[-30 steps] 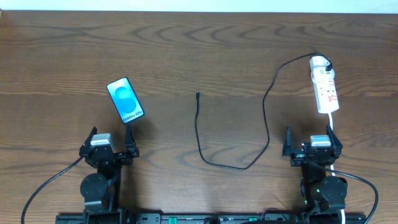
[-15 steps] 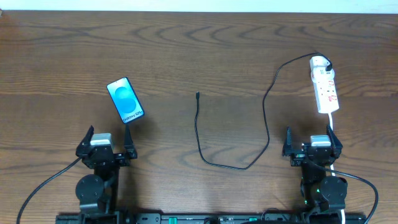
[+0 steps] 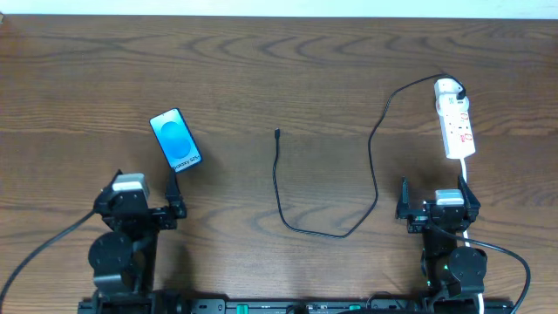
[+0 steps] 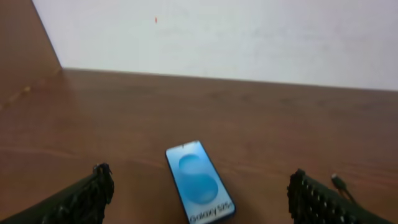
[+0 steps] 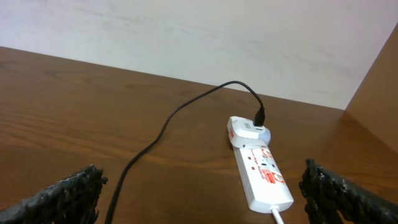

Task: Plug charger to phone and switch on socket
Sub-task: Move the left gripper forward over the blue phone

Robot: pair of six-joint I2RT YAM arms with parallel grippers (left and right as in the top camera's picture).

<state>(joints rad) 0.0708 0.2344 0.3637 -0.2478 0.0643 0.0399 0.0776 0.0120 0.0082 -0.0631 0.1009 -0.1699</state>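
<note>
The phone [image 3: 176, 140] lies face up on the table's left side, blue screen with "Galaxy" text; it also shows in the left wrist view [image 4: 199, 182]. My left gripper [image 3: 139, 199] is open and empty just in front of it. The charger's black cable [image 3: 281, 196] loops across the middle, its free plug tip [image 3: 276, 133] lying loose; the tip shows in the left wrist view [image 4: 339, 183]. Its other end is plugged into the white socket strip [image 3: 456, 118], also in the right wrist view [image 5: 261, 167]. My right gripper [image 3: 438, 202] is open and empty in front of the strip.
The strip's white cord [image 3: 465, 174] runs back toward my right arm. A white wall [image 5: 186, 31] bounds the far edge of the wooden table [image 3: 261, 70].
My left arm has shifted to the left and slightly forward toward the phone. The right arm, cable, phone and strip have not moved.
</note>
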